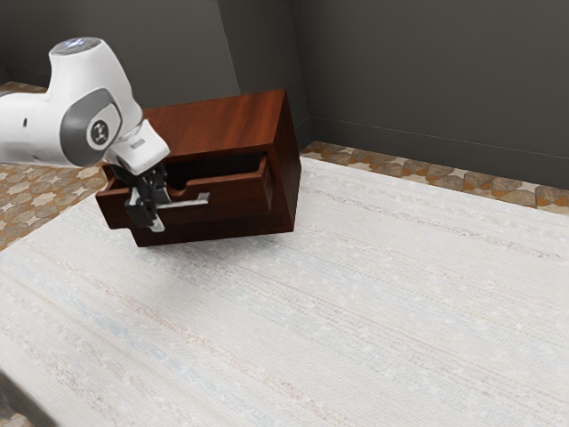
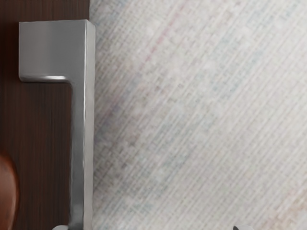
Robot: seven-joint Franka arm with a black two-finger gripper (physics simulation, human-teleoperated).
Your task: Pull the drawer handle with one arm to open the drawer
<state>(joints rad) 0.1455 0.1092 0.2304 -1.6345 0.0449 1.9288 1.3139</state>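
Near the surface's [image 1: 373, 294] far left corner, cabinet [image 1: 240, 124] with drawer [image 1: 227, 187] partly pulled out, hand [image 1: 148, 216] spread apart astride the handle's [image 1: 188, 202] end, not clamped.

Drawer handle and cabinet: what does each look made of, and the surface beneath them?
Drawer handle: looks like brushed metal, silvery grey with a soft bright streak along its edge. Cabinet: seems dark reddish-brown wood, polished, with faint grain lines; it could be veneer. Surface: pale woven cloth or rug, judging by its fine thread pattern.
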